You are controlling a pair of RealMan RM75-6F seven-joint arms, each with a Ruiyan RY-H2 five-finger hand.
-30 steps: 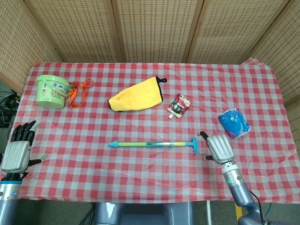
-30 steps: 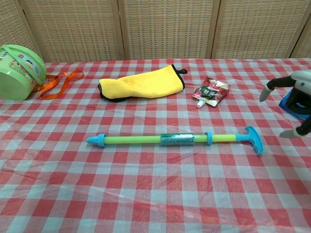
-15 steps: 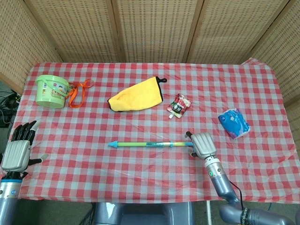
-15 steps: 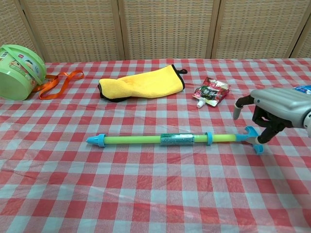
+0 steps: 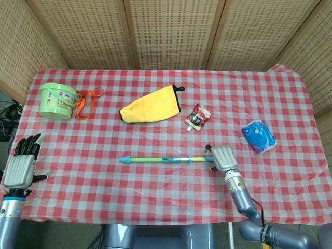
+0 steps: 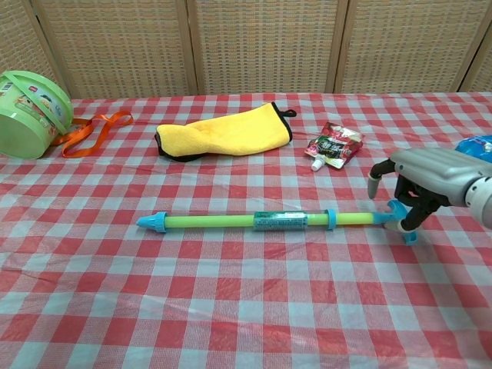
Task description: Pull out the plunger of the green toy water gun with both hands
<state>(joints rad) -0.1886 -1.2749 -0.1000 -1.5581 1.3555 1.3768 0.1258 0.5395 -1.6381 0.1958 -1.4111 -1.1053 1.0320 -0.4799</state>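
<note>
Over the plunger handle [image 6: 401, 223], right hand [image 6: 419, 177] curled, grip unclear; left hand [image 5: 21, 167] spread at table edge [image 5: 62, 217].

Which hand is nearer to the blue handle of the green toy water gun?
The right hand. Its fingers curl over the blue handle at the green toy water gun's right end. The left hand is open near the table's left edge, far from it.

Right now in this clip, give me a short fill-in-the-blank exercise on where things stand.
1. The right hand curls its fingers over the water gun's blue ____.
2. The left hand holds ____.
3. The yellow cloth lies between the snack pouch and the green ____.

Missing words: handle; nothing; bucket
</note>
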